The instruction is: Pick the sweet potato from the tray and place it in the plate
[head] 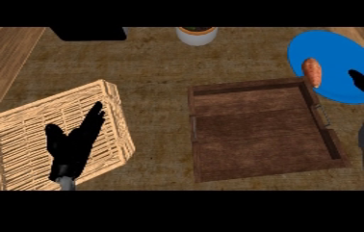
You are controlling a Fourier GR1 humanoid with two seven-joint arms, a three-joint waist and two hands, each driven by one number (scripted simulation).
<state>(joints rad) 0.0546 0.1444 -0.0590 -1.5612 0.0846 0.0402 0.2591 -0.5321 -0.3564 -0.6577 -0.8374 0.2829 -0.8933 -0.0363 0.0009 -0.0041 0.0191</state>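
Orange oblong sweet potato [311,71] is lying on round blue plate [328,58], just left of right hand's [357,80] released fingers; brown wooden tray [265,130] sitting vacated; placing looking done, left hand [74,144] resting open.

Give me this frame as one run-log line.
sweet potato: on blue plate, left edge | tray: no potato | right hand: beside potato | left hand: open, over basket
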